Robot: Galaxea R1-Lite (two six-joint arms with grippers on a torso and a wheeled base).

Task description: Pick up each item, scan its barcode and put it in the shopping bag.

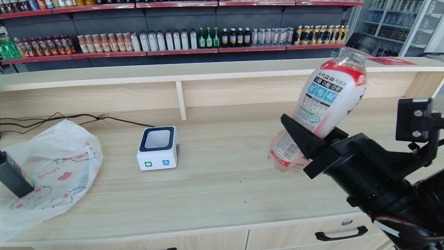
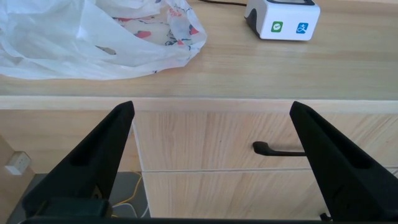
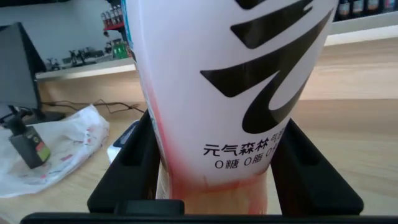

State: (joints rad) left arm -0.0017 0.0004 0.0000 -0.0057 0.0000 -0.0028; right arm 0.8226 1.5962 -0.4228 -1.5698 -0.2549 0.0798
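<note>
Left pincer (image 2: 211, 107) gapes wide and empty, low before the counter (image 2: 261, 74) front. We note the white shopping bag (image 1: 59, 163) crumpled at left and the barcode scanner (image 1: 158, 147) mid-counter. Right pincer (image 1: 308, 139) clamps the pink drink bottle (image 1: 324, 97) near its base, tilted, above the counter's right.

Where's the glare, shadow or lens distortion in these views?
Head view: counter edges and shelves bow slightly, as with a wide lens; scanner window carries a pale sheen. Left wrist view: even light, faint shadow under the shopping bag. Right wrist view: bottle evenly lit, no hard glare.
</note>
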